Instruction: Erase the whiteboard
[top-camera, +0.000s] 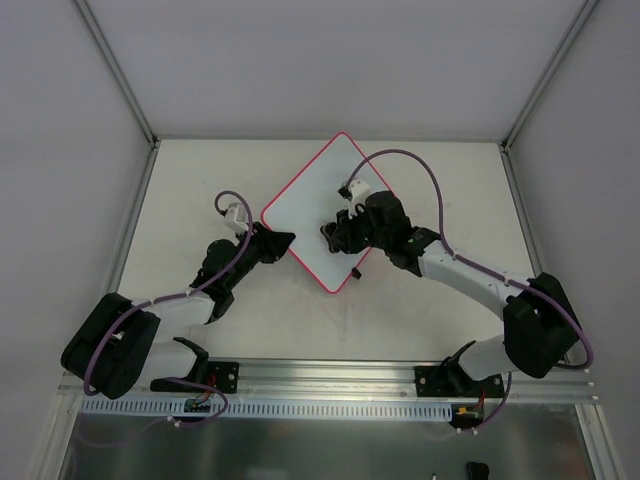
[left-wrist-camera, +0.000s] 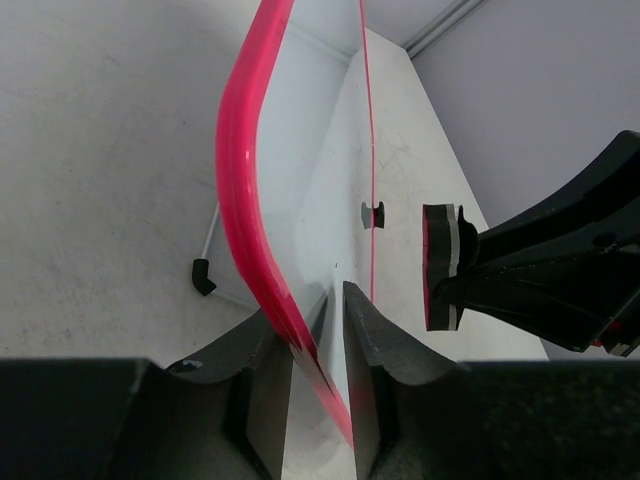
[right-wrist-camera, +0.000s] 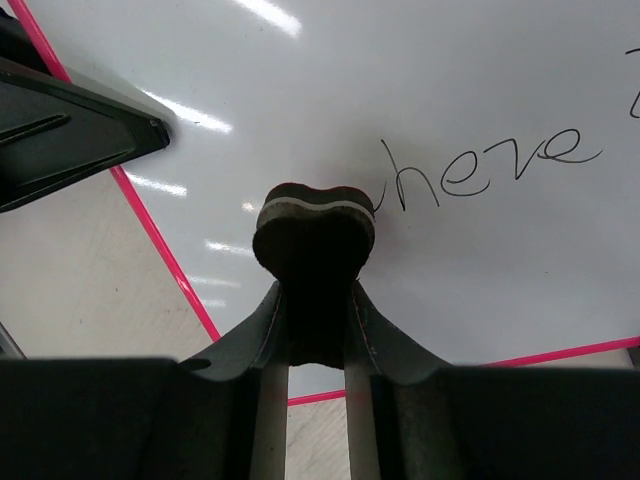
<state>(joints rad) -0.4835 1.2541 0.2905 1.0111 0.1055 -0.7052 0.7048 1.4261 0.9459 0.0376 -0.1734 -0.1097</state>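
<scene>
The whiteboard (top-camera: 320, 205), white with a pink rim, lies turned like a diamond in the middle of the table. My left gripper (top-camera: 287, 243) is at its left corner. In the left wrist view the pink rim (left-wrist-camera: 240, 170) runs between the fingers (left-wrist-camera: 375, 330), which are shut on it. My right gripper (top-camera: 335, 235) is over the board's lower part, shut on a small black eraser (right-wrist-camera: 315, 225). The eraser rests against the whiteboard (right-wrist-camera: 400, 80) just left of black handwriting (right-wrist-camera: 490, 165). The left wrist view also shows the eraser (left-wrist-camera: 440, 265).
White enclosure walls (top-camera: 60, 150) stand round the table. A metal rail (top-camera: 330, 375) carries both arm bases along the near edge. A small black tab (left-wrist-camera: 372, 214) sits on the board's near edge, and a small black piece (left-wrist-camera: 203, 276) lies on the table by the board.
</scene>
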